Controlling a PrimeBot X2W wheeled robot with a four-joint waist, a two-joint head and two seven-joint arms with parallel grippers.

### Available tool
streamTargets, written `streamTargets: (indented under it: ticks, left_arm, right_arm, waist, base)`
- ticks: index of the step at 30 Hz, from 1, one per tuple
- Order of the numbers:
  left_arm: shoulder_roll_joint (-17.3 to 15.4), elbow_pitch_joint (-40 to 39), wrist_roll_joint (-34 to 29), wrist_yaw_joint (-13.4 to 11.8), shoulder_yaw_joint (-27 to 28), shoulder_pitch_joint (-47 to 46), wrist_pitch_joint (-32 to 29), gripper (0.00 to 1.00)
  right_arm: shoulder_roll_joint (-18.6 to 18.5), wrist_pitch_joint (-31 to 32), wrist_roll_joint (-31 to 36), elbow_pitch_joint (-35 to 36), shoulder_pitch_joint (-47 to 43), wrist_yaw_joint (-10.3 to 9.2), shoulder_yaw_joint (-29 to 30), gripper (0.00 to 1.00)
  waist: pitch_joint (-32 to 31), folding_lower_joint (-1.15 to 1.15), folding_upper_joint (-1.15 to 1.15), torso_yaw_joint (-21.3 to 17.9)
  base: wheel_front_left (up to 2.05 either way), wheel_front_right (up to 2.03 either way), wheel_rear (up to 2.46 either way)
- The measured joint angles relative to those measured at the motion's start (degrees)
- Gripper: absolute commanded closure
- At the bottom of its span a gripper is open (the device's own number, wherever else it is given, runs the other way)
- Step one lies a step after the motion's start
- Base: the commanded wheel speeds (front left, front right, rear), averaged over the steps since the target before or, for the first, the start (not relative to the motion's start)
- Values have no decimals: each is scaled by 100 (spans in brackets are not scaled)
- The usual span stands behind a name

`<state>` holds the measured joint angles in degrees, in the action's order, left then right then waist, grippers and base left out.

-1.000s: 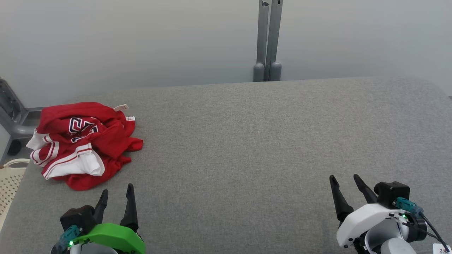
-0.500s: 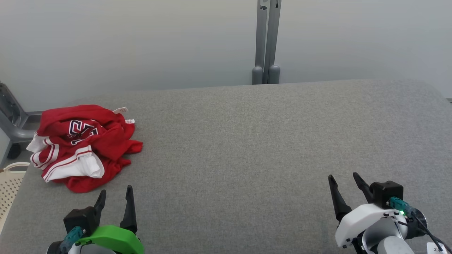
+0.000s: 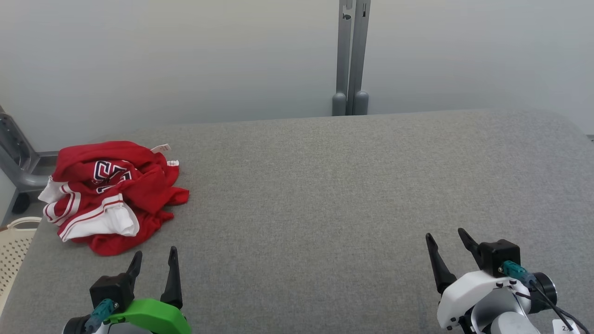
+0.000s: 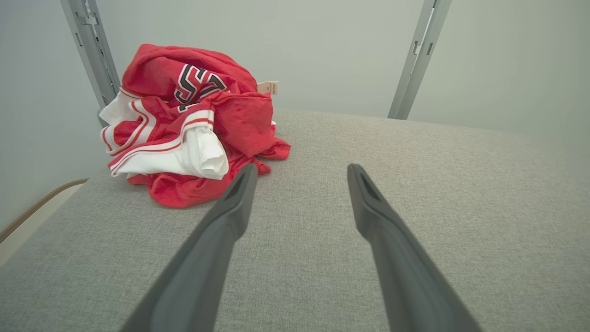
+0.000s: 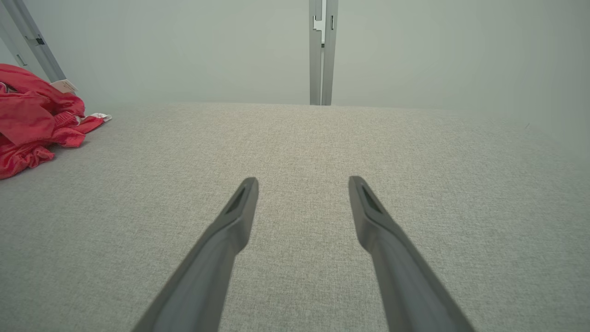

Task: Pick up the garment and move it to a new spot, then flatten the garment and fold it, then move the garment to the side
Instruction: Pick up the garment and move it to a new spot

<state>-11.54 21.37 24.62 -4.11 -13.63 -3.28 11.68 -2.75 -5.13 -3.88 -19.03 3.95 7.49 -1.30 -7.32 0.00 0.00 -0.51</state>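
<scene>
**Both Grippers Empty at the Near Edge; Garment Unhandled at the Left**

1. Task item. You will find the garment [image 3: 111, 195] in a crumpled heap at the left edge of the grey fabric worktop [image 3: 325, 185], toward the far-left corner. It is red with white striped trim and dark-and-white lettering on top. A pale tag stands out on its far side. Nothing grips it.

2. Left arm. Your left gripper [image 3: 155, 251], on its green wrist housing, sits by the near-left corner. Its fingers [image 4: 230, 216] point toward the far edge. The jaws are spread wide and hold nothing. The garment lies just ahead and slightly to the left. The head view shows a strip of bare worktop between the fingertips and the near hem, so there is no contact.

3. Right arm. Your right gripper [image 3: 444, 233], on its white wrist housing, sits by the near-right corner, well apart from the garment. Its fingers point toward the far edge, leaning a little to the left. The jaws are spread wide and are empty, with bare worktop ahead of them.

4. Surroundings. A pair of grey upright posts [image 3: 351, 55] stands behind the middle of the far edge. A pale perforated basket [image 3: 14, 246] sits beyond the left edge, below the worktop.
</scene>
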Motion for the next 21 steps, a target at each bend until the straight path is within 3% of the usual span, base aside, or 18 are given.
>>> streamTargets:
  ticks: [12, 21]
  left_arm:
    - [-40, -5, 35, -52, -40, 29, -3, 0]
    - [-154, -70, 38, -68, -96, 65, -104, 0]
  right_arm:
    - [-1, -22, 31, 16, -10, 0, 34, 0]
    - [-5, -103, -49, 37, -125, 0, 40, 0]
  waist:
    - [-14, 0, 0, 43]
    - [-24, 0, 0, 471]
  base:
    - [0, 0, 0]
    - [0, 0, 0]
